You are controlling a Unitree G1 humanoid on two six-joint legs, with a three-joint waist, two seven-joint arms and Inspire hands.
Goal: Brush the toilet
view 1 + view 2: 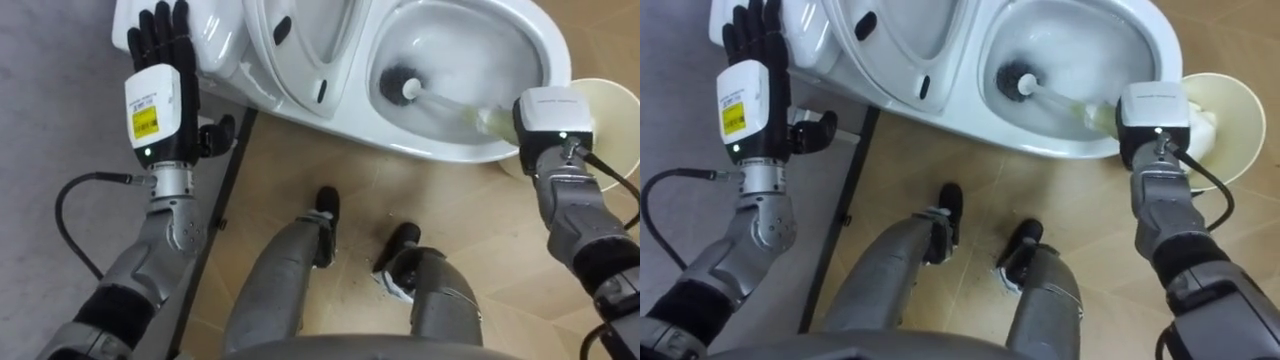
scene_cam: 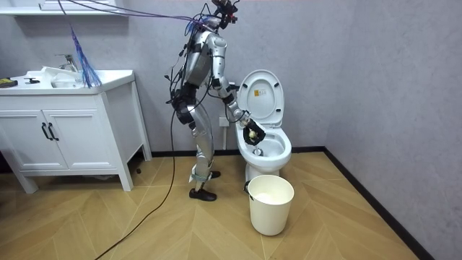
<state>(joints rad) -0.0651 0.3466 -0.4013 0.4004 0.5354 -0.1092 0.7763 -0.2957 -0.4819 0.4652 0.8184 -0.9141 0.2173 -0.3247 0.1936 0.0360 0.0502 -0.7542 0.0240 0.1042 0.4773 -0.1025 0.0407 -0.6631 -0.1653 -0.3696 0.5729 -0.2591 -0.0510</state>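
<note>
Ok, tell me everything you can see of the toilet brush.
The toilet brush has a round, dark bristle head and a pale, plastic-looking handle that turns yellowish toward its far end. It lies slanted inside the toilet bowl, with its head down in the bowl, seemingly against the inner surface. The handle runs rightward to the right hand, which covers its end, so the grip itself is hidden.

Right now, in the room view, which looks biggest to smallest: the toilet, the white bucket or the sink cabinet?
1. sink cabinet
2. toilet, with its lid raised
3. white bucket
The bucket stands nearer the camera, yet it looks smaller than the toilet.
</note>
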